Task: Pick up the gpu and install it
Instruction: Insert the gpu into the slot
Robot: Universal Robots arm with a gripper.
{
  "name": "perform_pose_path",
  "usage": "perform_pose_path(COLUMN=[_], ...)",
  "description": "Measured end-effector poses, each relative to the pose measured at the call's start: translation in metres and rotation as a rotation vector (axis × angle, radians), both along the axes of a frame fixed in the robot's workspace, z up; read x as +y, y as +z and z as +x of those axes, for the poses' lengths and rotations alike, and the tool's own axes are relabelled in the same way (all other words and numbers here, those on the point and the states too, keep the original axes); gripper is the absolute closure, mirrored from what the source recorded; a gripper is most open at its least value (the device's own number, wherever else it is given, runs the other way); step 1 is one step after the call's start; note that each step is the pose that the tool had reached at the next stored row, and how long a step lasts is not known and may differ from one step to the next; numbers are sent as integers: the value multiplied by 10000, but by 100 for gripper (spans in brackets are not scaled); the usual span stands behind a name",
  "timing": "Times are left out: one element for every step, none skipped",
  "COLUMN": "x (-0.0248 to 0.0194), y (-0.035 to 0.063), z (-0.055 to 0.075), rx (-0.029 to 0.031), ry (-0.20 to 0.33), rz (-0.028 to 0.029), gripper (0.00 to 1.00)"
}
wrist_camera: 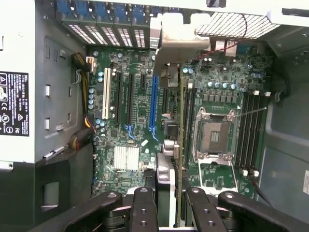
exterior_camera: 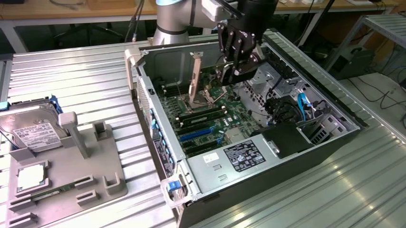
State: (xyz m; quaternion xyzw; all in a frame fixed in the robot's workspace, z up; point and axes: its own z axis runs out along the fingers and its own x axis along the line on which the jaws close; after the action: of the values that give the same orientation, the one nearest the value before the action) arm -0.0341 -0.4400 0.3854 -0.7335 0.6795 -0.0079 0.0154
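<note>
My gripper (exterior_camera: 239, 64) hangs inside the open computer case (exterior_camera: 216, 190), at about twelve o'clock from the middle of the exterior view. Its jaws stand narrow and are closed on the gpu (wrist_camera: 171, 123), which I hold by its thin sides between my two black fingers (wrist_camera: 144, 205).

In the wrist view the card is seen edge-on, as a thin line. It runs from my fingers across the motherboard (wrist_camera: 135, 121) to its silver bracket (wrist_camera: 176, 41). The bracket end is next to the case wall that carries the blue clips (wrist_camera: 104, 9). The card lies between the long blue slot (wrist_camera: 154, 101) and the CPU socket (wrist_camera: 215, 133). I cannot tell if its lower edge touches the board or is apart from it. A white slot (wrist_camera: 106, 94) stands on the other side of the blue one, away from the card.

In the exterior view, the power supply (exterior_camera: 244, 156) with its black label sits in the case at about six o'clock from my gripper. Outside the case, toward eight o'clock of that view, a silver hard drive (exterior_camera: 35, 133) with a white label rests on a grey holder (exterior_camera: 89, 175), well apart from me. The holder and the case stand on a ribbed metal table (exterior_camera: 76, 76).
</note>
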Motion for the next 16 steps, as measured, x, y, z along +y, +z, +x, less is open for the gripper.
perform_pose_path(x=[-1, -1, -1, -1, -1, -1, -1, -1, -1, -1, 1, 5, 6, 6, 13, 21], y=[-9, -22, -39, -48, -50, -53, -59, -71, -82, -87, -93, -102, -111, -119, -134, -147], z=[0, 0, -1, -4, -6, -9, -10, -11, -12, -13, -19, -23, -24, -31, -45, -61], rx=[5, 8, 8, 8, 9, 9, 9, 9, 10, 9, 8, -8, -31, -61, -78, -81], ry=[0, 0, 0, -10, -81, -172, -268, -394, -544, -590, -603, -612, -616, -620, -620, -619], rz=[-22, -35, -43, -53, -56, -56, -55, -53, -54, -62, -101, -107, -106, -106, -107, -108], gripper=[71, 71, 71, 71, 71, 71, 71, 71, 71, 71, 71, 71, 71, 71, 71, 71])
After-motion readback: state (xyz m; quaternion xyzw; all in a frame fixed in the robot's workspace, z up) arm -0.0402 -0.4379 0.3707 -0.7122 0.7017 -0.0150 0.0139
